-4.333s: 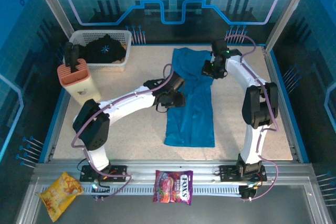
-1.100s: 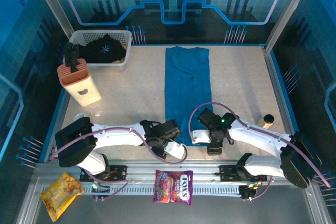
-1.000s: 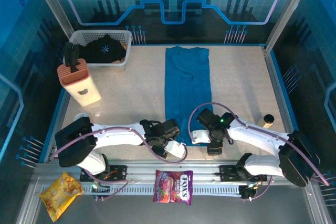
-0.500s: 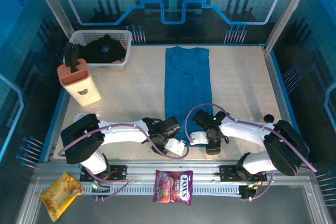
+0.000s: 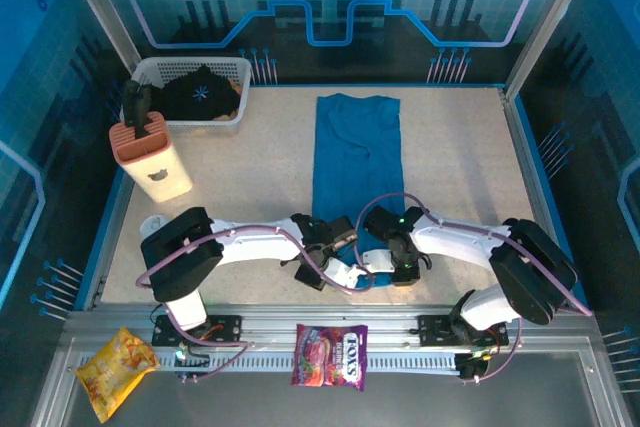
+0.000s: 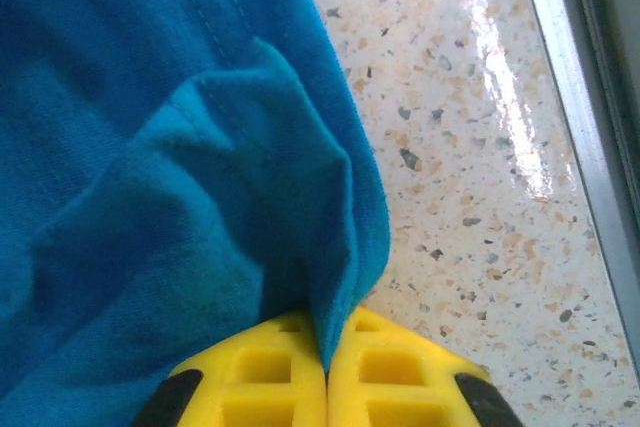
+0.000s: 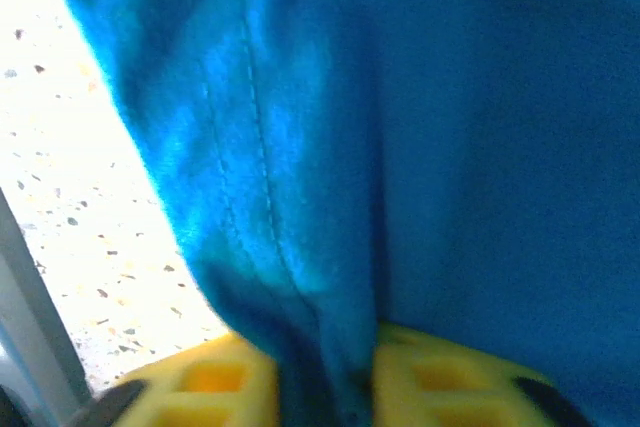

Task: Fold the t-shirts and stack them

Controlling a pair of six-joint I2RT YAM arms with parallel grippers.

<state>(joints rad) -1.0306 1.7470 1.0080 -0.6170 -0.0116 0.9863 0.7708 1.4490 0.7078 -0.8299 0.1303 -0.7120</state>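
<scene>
The teal-blue t-shirt (image 5: 356,162) lies as a long narrow strip down the middle of the table, folded lengthwise. My left gripper (image 5: 337,239) is at the strip's near left corner, my right gripper (image 5: 388,245) at its near right corner. In the left wrist view the yellow fingers (image 6: 262,379) are shut on a pinch of the teal cloth (image 6: 180,147). In the right wrist view the yellow fingers (image 7: 205,383) are closing on a fold of teal cloth (image 7: 420,117). The black t-shirt (image 5: 200,92) with a pale starburst print lies in the white basket (image 5: 235,71).
A peach-coloured holder (image 5: 150,155) stands at the left of the table. Snack packets (image 5: 329,355) (image 5: 115,371) lie on the metal rail in front of the arm bases. The table's near edge (image 6: 575,97) runs close beside the left gripper.
Both grippers have moved toward the near edge and down to the shirt's near hem.
</scene>
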